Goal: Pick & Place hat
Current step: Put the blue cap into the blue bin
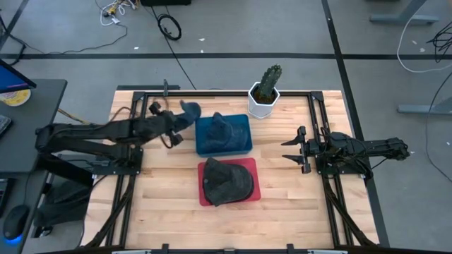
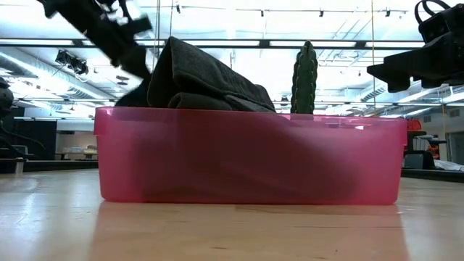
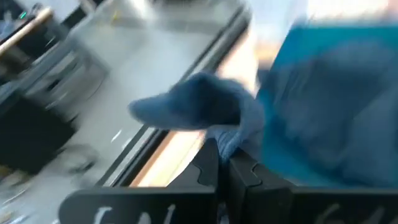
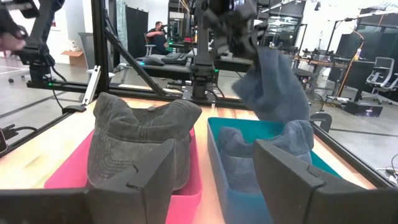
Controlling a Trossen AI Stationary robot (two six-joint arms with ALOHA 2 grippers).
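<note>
Left of the blue bin (image 1: 240,144): left gripper (image 1: 176,127) pinched tight on a blue hat (image 1: 191,109), lifted
Red bin (image 1: 247,168): dark hat (image 1: 227,182) inside
Table's right side: right gripper (image 1: 292,148) hovering, jaws wide, holding nothing

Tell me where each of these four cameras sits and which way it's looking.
High: overhead, looking down; both arms, blue bin.
Low: table height, facing the red bin; arms overhead.
Left wrist: past left pincer shut on blue hat.
Right wrist: past open right pincer, toward both bins.
Shared: grey hat, cactus.
</note>
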